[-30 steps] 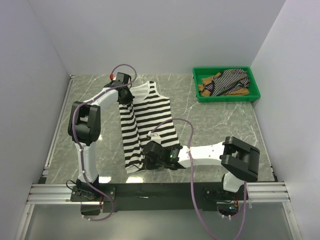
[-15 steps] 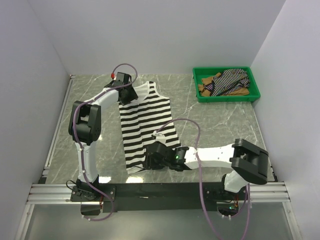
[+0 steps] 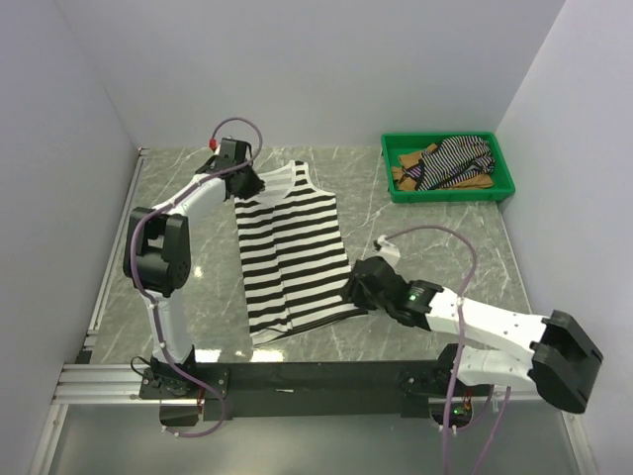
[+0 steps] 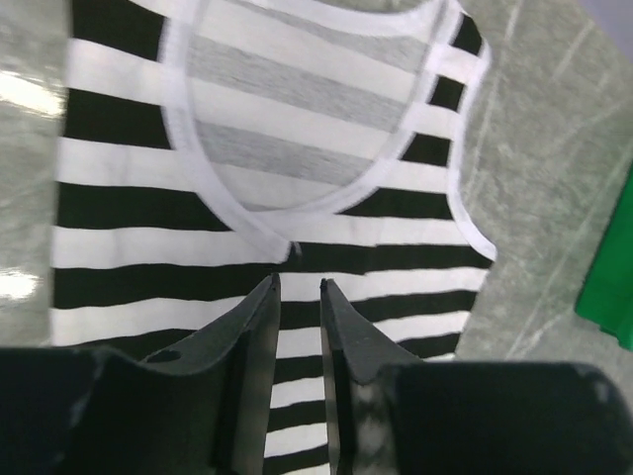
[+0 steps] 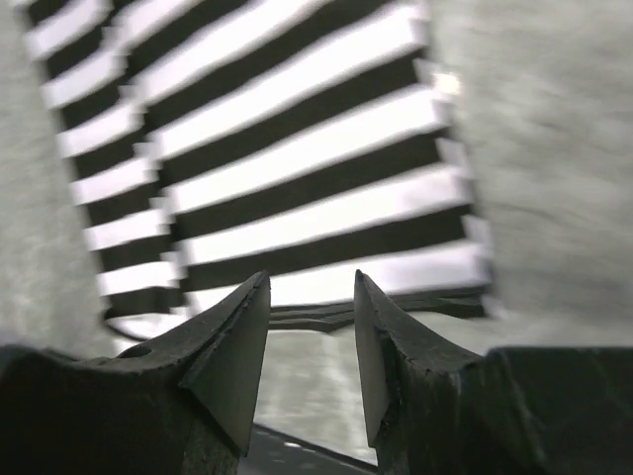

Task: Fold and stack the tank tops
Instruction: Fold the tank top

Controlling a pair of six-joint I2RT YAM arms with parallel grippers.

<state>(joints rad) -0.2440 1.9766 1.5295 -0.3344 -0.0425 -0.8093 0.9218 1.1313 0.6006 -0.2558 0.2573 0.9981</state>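
The wide-striped tank top (image 3: 292, 252) lies flat on the marble table (image 3: 435, 247), its long axis running away from the arms, neckline far and hem near. The left gripper (image 3: 247, 184) hovers over its far-left shoulder, jaws narrowly apart and empty. The right gripper (image 3: 358, 289) sits at the near-right hem corner, jaws apart and empty. For a clean fold, I'd pinch matching edges and carry them evenly.

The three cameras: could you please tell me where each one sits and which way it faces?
Top external: above and behind the bases, looking down on the wide-striped top and tray; both arms show.
Left wrist: on the left arm, looking down at the top's neckline past the left gripper.
Right wrist: on the right arm, looking at the top's hem past the right gripper.
Shared: all see the wide-striped top.
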